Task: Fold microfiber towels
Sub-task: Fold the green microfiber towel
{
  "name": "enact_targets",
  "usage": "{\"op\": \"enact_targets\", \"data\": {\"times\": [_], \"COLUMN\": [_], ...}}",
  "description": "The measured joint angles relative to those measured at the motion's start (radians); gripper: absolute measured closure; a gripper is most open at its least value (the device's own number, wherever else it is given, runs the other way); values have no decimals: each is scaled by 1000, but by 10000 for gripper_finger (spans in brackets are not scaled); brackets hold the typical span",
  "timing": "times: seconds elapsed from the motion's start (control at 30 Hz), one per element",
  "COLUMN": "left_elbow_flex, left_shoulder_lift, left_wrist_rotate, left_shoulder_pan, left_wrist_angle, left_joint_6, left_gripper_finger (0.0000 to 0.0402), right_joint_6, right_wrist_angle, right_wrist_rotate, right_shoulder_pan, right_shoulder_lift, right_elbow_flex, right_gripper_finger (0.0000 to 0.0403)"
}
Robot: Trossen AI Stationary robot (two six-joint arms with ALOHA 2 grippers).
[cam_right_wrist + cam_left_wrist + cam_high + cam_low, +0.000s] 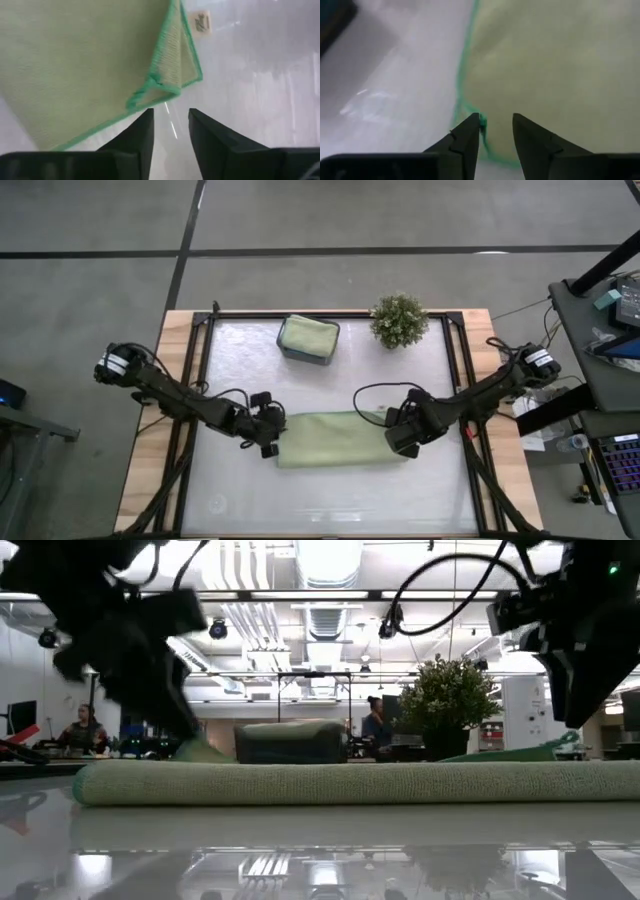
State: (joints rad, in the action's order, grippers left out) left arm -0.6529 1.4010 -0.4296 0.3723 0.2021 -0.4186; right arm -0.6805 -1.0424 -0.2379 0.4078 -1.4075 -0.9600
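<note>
A light sage green microfiber towel (335, 438) lies folded into a long flat band in the middle of the table. My left gripper (272, 442) is open at the band's left end, its fingers over the towel's green-stitched corner (470, 107). My right gripper (402, 442) is open at the right end, pointing down. The stacked corners (160, 87) lie just beyond its fingertips, with bare table showing in the gap. A second sage green towel (308, 336) lies folded in a dark tray (284, 352) at the far side. My left gripper has its open fingers slanting down over the towel's left corner edge (481, 125), which stands raised in a peak; whether a fingertip touches the cloth, I cannot tell.
A small bushy potted plant (399, 320) stands at the far right of the table, beside the tray. People sit at desks in the room behind the table. Bare table surface (330, 500) lies between the towel and the near edge.
</note>
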Motion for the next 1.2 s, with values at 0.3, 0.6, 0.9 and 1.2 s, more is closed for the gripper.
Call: {"op": "enact_targets", "data": {"times": [0.3,0.6,0.9,1.2], "left_elbow_flex": [11,22,22,22], "left_shoulder_lift": [-91,-72,-5,59], "left_wrist_rotate": [60,200,410,597], "left_shoulder_pan": [4,36,89,94], "left_wrist_angle": [-385,-770,-973,-1085], "left_joint_6": [-21,133,371,500], "left_gripper_finger": [297,297,297,297], "right_joint_6": [36,284,682,801], "right_wrist_angle": [201,765,1584,1910], "right_wrist_rotate": [-139,-329,-339,-368], "right_shoulder_pan": [77,160,146,140], "right_shoulder_lift": [97,139,128,129], "right_elbow_flex": [36,212,517,623], "right_gripper_finger": [275,292,312,332]}}
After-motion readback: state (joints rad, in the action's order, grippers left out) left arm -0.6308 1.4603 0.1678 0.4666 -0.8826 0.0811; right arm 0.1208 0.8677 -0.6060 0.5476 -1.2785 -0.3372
